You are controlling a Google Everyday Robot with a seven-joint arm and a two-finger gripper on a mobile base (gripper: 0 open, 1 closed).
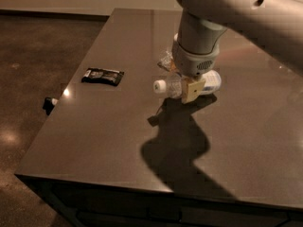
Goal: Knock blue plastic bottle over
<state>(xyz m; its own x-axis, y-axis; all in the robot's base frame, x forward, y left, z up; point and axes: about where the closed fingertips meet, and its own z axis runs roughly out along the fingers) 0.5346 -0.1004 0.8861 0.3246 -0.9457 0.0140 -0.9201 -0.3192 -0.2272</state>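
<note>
Apparently the fingers of your gripper [190,91] grasp the blue plastic bottle [171,85] sideways above the desk [109,141], since its shadow lies apart

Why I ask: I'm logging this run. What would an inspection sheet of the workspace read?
Surface: dark table, with a large shadow across it.
Job's things: bottle on its side, cap pointing left.
Clutter: black packet to the left; something clear and crinkled behind the bottle, which cannot be identified.
Gripper: gripper at the bottle's middle, hiding part of it.
Cables: nothing seen.
Surroundings: brown floor; small dark object at the table's left edge.
</note>
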